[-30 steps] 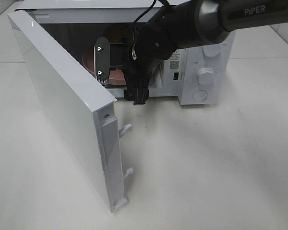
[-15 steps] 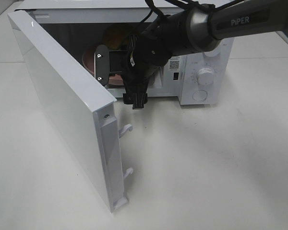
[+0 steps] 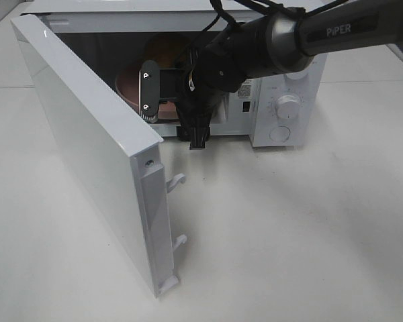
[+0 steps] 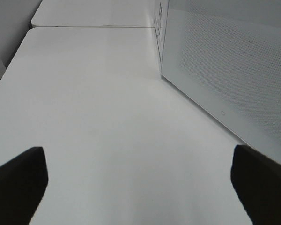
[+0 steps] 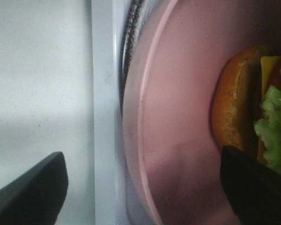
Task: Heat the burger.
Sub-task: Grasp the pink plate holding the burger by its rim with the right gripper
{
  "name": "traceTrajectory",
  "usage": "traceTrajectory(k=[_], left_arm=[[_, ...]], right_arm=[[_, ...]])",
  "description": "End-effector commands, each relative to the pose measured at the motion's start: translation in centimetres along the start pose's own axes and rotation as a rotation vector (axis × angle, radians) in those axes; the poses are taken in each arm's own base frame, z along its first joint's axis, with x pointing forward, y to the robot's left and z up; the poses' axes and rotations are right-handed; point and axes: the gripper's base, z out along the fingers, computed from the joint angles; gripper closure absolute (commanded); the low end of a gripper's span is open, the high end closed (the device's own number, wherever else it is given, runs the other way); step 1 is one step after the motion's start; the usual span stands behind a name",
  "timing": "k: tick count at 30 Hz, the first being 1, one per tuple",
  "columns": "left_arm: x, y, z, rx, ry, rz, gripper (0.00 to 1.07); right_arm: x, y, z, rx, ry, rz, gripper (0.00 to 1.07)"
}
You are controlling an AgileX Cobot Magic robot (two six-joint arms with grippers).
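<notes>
The burger (image 3: 164, 47) stands on a pink round plate (image 3: 127, 84) inside the open microwave (image 3: 289, 74). In the right wrist view the burger (image 5: 239, 103) shows its golden bun, yellow cheese and green lettuce on the plate (image 5: 187, 93). My right gripper (image 3: 151, 90) reaches into the cavity from the right, turned on its side. Here my right gripper (image 5: 140, 187) is open, its fingers wide apart on either side of the plate's rim and touching nothing. My left gripper (image 4: 140, 183) is open over bare table and out of the exterior view.
The microwave door (image 3: 87, 147) swings far out to the front left, latch hooks (image 3: 178, 180) sticking from its edge. Its meshed panel (image 4: 225, 70) stands close beside my left gripper. Two knobs (image 3: 287, 106) are on the control panel. White table (image 3: 289, 235) lies in front.
My right arm has shifted slightly rightward and back at the cavity mouth, so more of the bun and plate shows. The plate and burger have stayed put.
</notes>
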Motion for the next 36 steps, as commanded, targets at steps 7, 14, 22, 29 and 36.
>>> traceTrajectory(k=[7, 14, 22, 29, 36], left_arm=[[0.2, -0.1, -0.2, 0.005, -0.026, -0.006, 0.06], [0.2, -0.1, -0.2, 0.005, -0.026, -0.006, 0.06], [0.2, -0.1, -0.2, 0.005, -0.026, -0.006, 0.06], [0.2, -0.1, -0.2, 0.005, -0.026, -0.006, 0.06], [0.2, -0.1, -0.2, 0.005, -0.026, -0.006, 0.06]], right_arm=[[0.8, -0.6, 0.2, 0.018, 0.0, 0.03, 0.25], [1.2, -0.8, 0.4, 0.032, -0.005, 0.038, 0.27], [1.4, 0.0, 1.3, 0.018, -0.007, 0.033, 0.28], [1.3, 0.0, 1.3, 0.022, -0.012, 0.028, 0.29], [1.2, 0.0, 1.3, 0.021, -0.012, 0.027, 0.33]])
